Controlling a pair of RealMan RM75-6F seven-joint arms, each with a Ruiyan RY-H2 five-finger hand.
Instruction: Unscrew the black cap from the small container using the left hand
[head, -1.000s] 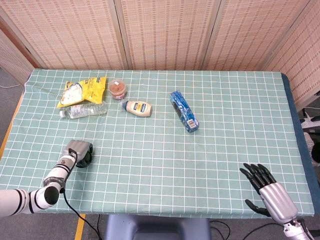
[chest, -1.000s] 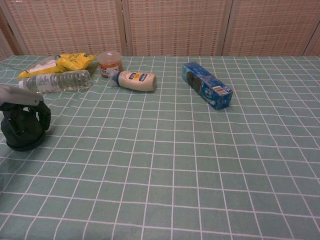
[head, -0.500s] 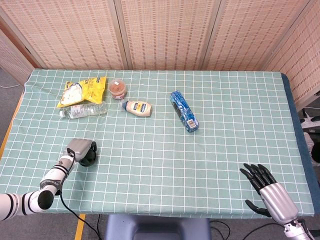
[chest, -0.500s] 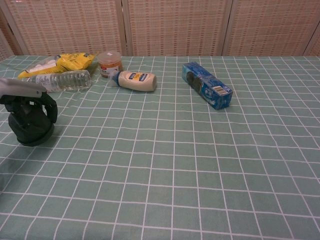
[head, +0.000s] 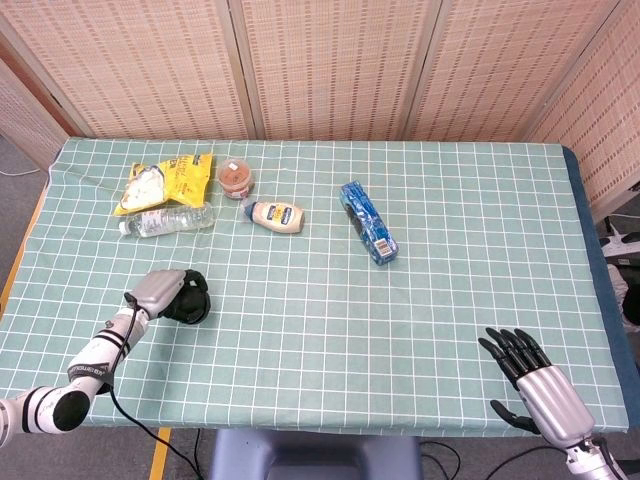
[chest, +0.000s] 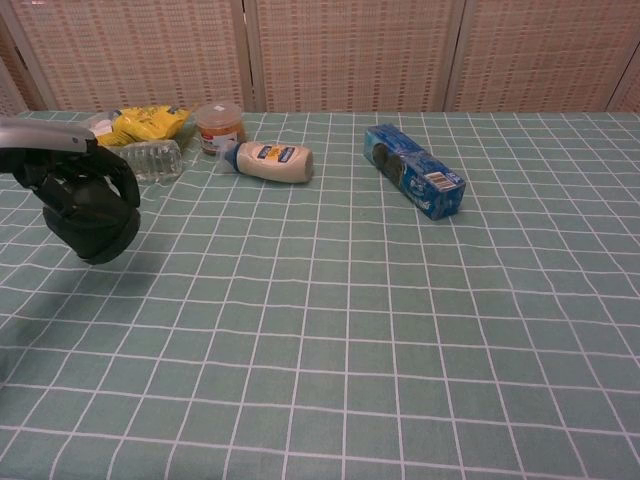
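A small round brown container (head: 236, 177) (chest: 220, 125) stands at the far left of the table, beside the yellow bag; its lid looks pale reddish, and I make out no black cap. My left hand (head: 177, 297) (chest: 92, 205) hovers over the near-left of the table, well short of the container. Its black fingers are curled around a round black object under the silver back. At the table's near right corner my right hand (head: 535, 385) has its fingers spread and holds nothing; the chest view does not show it.
A yellow snack bag (head: 165, 180), a lying clear water bottle (head: 168, 219) and a lying mayonnaise bottle (head: 276, 215) surround the container. A blue box (head: 367, 221) lies mid-table. A green checked cloth (head: 400, 320) covers the table.
The left hand has risen off the cloth and moved right and a little farther in, fingers still curled. The right hand has not moved.
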